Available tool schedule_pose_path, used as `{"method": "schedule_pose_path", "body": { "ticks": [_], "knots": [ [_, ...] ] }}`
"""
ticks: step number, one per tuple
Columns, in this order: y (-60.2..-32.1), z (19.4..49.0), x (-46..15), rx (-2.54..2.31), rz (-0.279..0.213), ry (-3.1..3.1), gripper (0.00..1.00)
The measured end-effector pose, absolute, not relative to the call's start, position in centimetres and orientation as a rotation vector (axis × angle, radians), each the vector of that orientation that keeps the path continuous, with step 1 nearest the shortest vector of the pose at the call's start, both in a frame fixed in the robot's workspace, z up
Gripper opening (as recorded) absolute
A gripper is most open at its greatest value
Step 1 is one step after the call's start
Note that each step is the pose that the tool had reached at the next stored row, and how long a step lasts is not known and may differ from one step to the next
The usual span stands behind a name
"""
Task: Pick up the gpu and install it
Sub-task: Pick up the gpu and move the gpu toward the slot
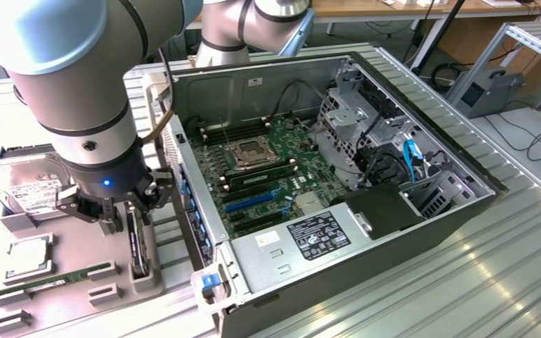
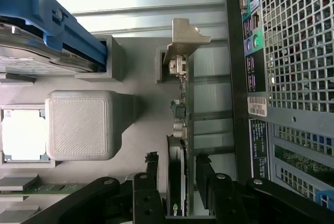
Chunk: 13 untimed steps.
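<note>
The bench (image 1: 496, 282) carries the open computer case (image 1: 251, 91), and on the exterior view's left sits the grey parts holder (image 1: 68, 313), just beside the case. My arm (image 1: 73, 84) is down over that holder. The gpu (image 2: 180, 130) stands on edge in its slot there, bracket end away from the hand (image 1: 120, 211). The hand is released, with its fingers (image 2: 151, 177) either side of the card and a gap on each side, so nothing is gripped yet. For a clean pick I'd keep the card centred between the fingers, squared to its flat faces, and clamp on the board body rather than the bracket.
</note>
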State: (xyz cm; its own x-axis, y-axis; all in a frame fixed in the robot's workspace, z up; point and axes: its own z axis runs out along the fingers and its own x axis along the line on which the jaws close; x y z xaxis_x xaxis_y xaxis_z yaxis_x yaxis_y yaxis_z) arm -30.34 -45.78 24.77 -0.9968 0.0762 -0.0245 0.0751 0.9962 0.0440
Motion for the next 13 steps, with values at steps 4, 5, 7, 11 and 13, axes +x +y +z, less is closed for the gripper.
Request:
{"method": "schedule_pose_path", "body": {
  "ticks": [4, 5, 7, 11, 13],
  "knots": [
    [-45.70, 24.48, -30.38, 0.118, 0.067, 3.113, 0.42],
    [-45.70, 24.48, -30.38, 0.118, 0.067, 3.113, 0.42],
    [-45.70, 24.46, -30.38, 0.118, 0.067, 3.113, 0.42],
    [-45.70, 24.47, -30.38, 0.118, 0.067, 3.113, 0.28],
    [-45.70, 24.47, -30.38, 0.118, 0.067, 3.113, 0.26]
  ]
}}
